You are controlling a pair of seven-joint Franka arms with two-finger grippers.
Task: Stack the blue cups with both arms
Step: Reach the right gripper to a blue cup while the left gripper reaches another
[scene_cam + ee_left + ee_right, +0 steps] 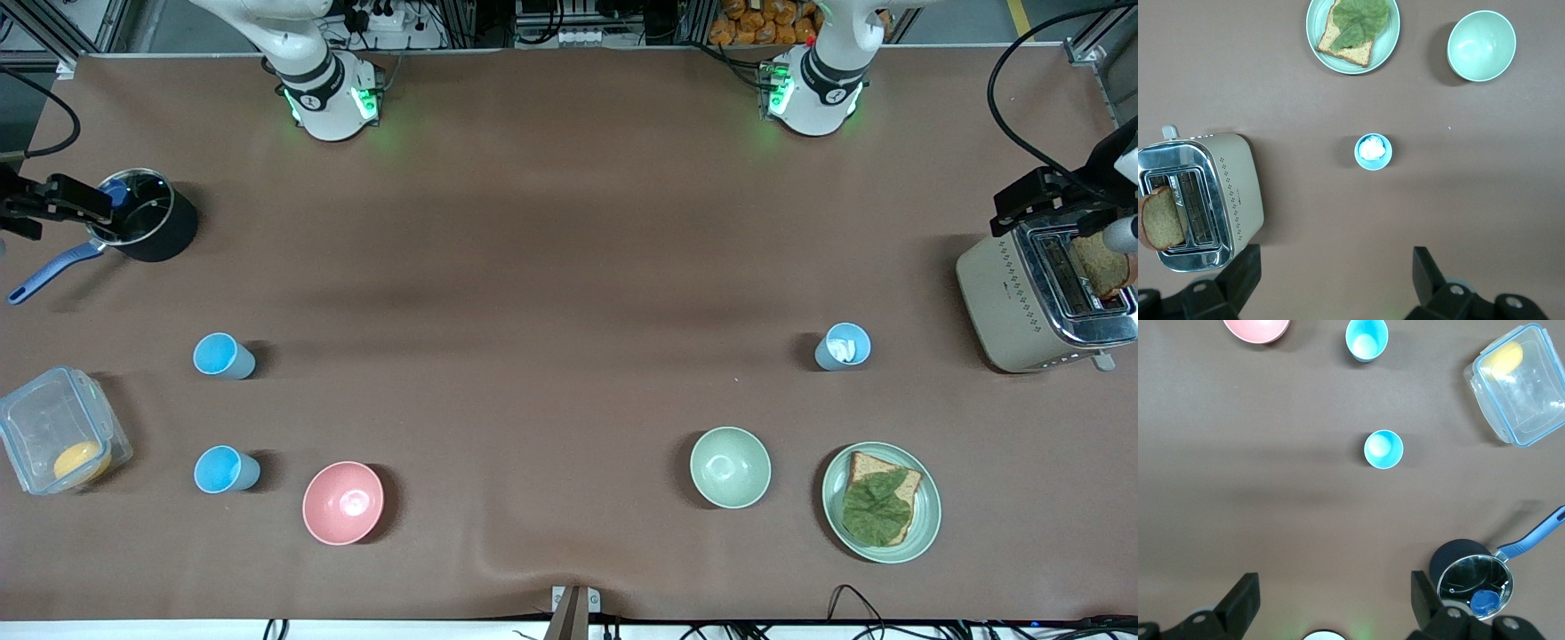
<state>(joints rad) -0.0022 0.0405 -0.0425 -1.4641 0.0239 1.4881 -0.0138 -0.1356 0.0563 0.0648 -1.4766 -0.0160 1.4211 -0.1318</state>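
Brown covering lay over the whole surface [569,222] in the front view. The two arms rose from bases at 11 and 1 o'clock and reached out to opposite ends. The left gripper [1009,209] hung over the toaster [1005,302] at 3 o'clock. The right gripper [93,204] hung over the rim of the black pot [160,233] just past 9 o'clock.

Three blue cups stood upright and well apart. One cup [222,356] was at 9 o'clock, a second cup [225,469] at 8 o'clock nearer the camera, and a third cup [842,347] at 3 o'clock with something white inside. There were two bowls: a pink bowl [343,502] between 7 and 8 o'clock and a green bowl [730,468] between 4 and 5. One plate [925,524] with bread and a leaf sat at 4 o'clock. One clear box [40,427] sat at the 8 o'clock edge. The middle of the surface lay open.

In the left wrist view, the left gripper [1335,280] had its jaws spread wide and holding nothing, above bare surface. The white-filled cup [1373,152] stood alone between the toaster [1238,193] and the green bowl [1481,45].

In the right wrist view, the right gripper [1333,603] likewise had its jaws wide and empty. One cup [1383,449] stood in open room, and another [1366,339] stood beside the pink bowl [1257,328].
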